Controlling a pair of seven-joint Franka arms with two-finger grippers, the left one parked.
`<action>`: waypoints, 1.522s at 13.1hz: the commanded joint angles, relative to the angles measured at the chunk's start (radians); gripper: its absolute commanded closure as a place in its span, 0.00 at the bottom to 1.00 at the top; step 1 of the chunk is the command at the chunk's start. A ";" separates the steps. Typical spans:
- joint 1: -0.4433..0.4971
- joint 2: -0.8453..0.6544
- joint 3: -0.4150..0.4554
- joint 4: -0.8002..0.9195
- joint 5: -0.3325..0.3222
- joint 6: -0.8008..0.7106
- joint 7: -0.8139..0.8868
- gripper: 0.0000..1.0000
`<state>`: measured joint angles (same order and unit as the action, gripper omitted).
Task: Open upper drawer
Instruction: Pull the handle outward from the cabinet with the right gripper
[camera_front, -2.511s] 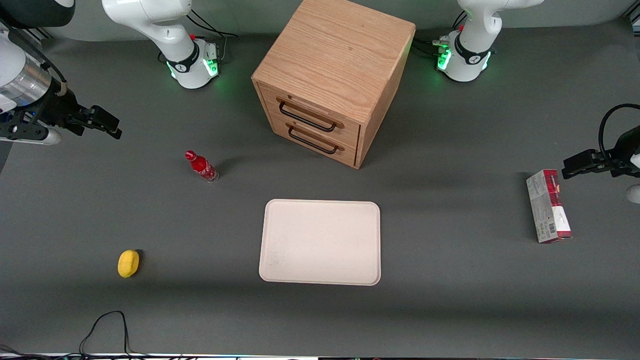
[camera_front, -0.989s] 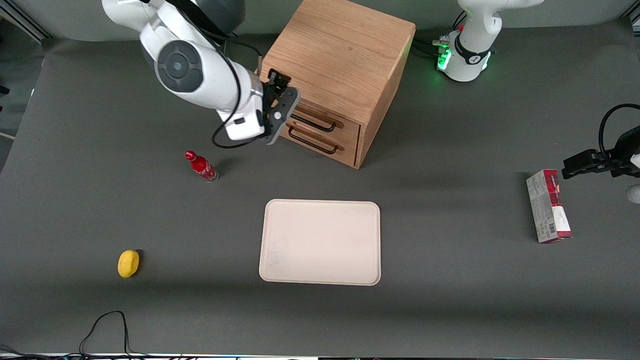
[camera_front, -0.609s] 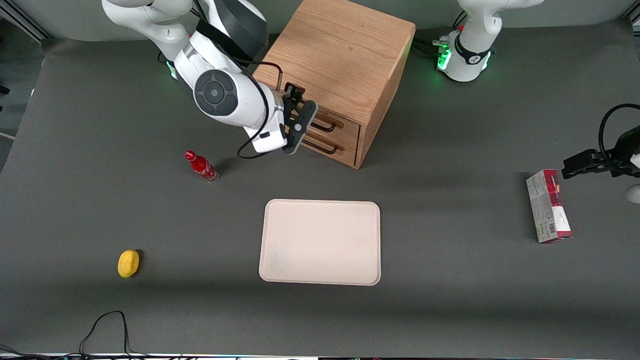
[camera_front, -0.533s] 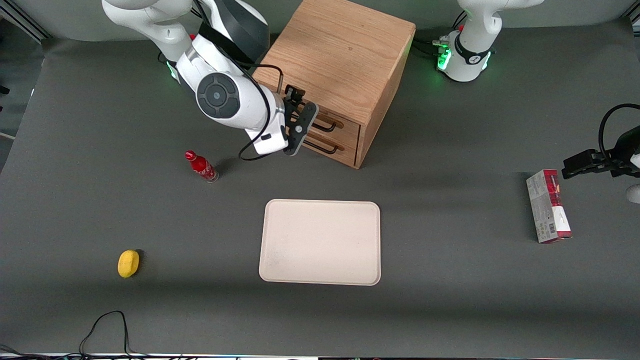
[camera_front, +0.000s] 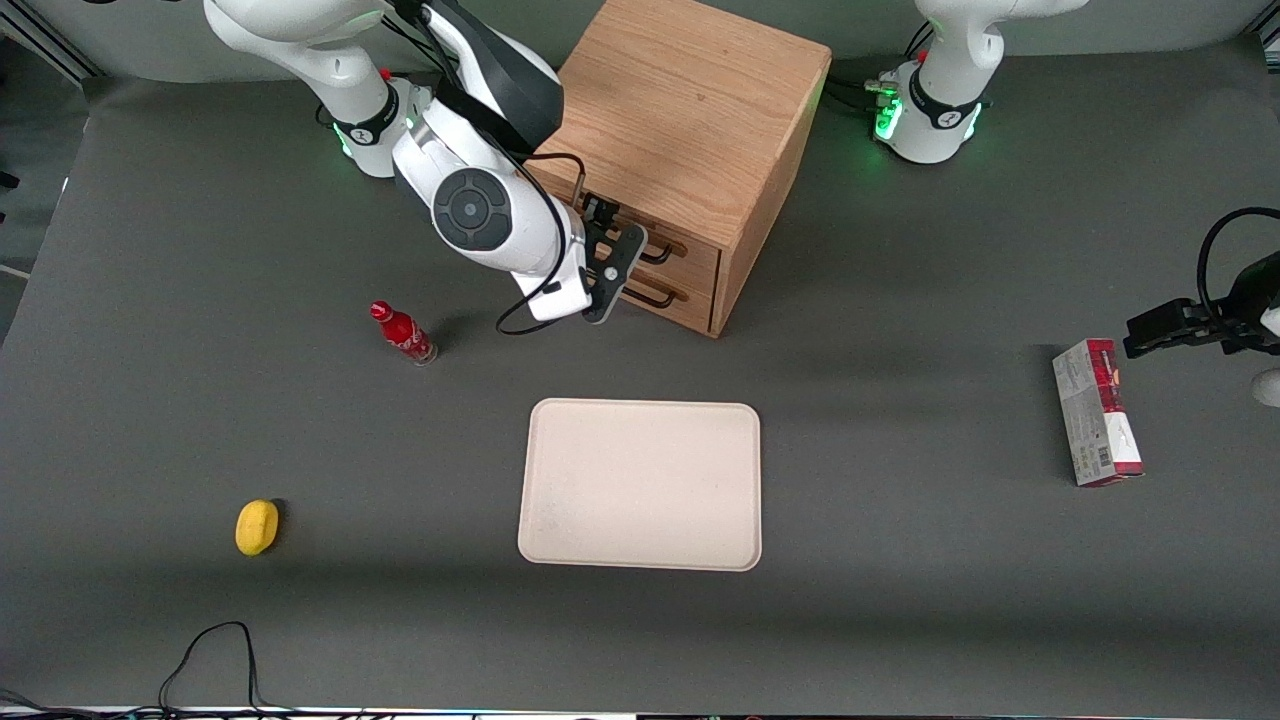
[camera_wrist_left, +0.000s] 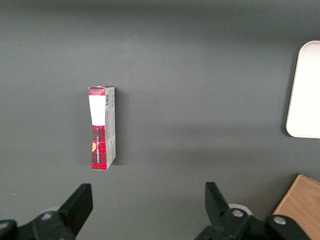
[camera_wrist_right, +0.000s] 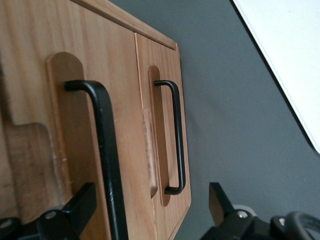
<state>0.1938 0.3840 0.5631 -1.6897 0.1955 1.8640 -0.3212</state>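
The light oak cabinet (camera_front: 680, 110) stands at the back of the table, farther from the front camera than the tray. Its upper drawer (camera_front: 695, 255) is shut, and its black bar handle (camera_front: 660, 255) is partly hidden by my wrist. The lower drawer (camera_front: 690, 297) is shut too. My right gripper (camera_front: 612, 252) is open in front of the upper drawer. In the right wrist view the upper drawer (camera_wrist_right: 100, 45) is close, and its handle (camera_wrist_right: 109, 150) runs between the spread fingers of the gripper (camera_wrist_right: 150, 205), near one finger. The lower drawer's handle (camera_wrist_right: 177, 135) lies outside them.
A cream tray (camera_front: 640, 485) lies nearer the front camera than the cabinet. A red bottle (camera_front: 403, 333) stands beside the working arm. A yellow fruit (camera_front: 256, 526) lies near the front. A red and grey box (camera_front: 1097, 412) lies toward the parked arm's end.
My right arm has swung in from the table's end to the front of the cabinet. The open gripper has moved to the drawer fronts and now straddles the upper handle. Both drawers stay shut.
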 joint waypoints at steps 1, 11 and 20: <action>0.010 0.009 0.003 -0.005 -0.014 0.032 -0.018 0.00; -0.020 0.113 -0.009 0.117 -0.188 0.049 -0.018 0.00; -0.034 0.182 -0.138 0.297 -0.222 0.011 -0.108 0.00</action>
<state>0.1531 0.5419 0.4298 -1.4618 0.0002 1.9065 -0.4129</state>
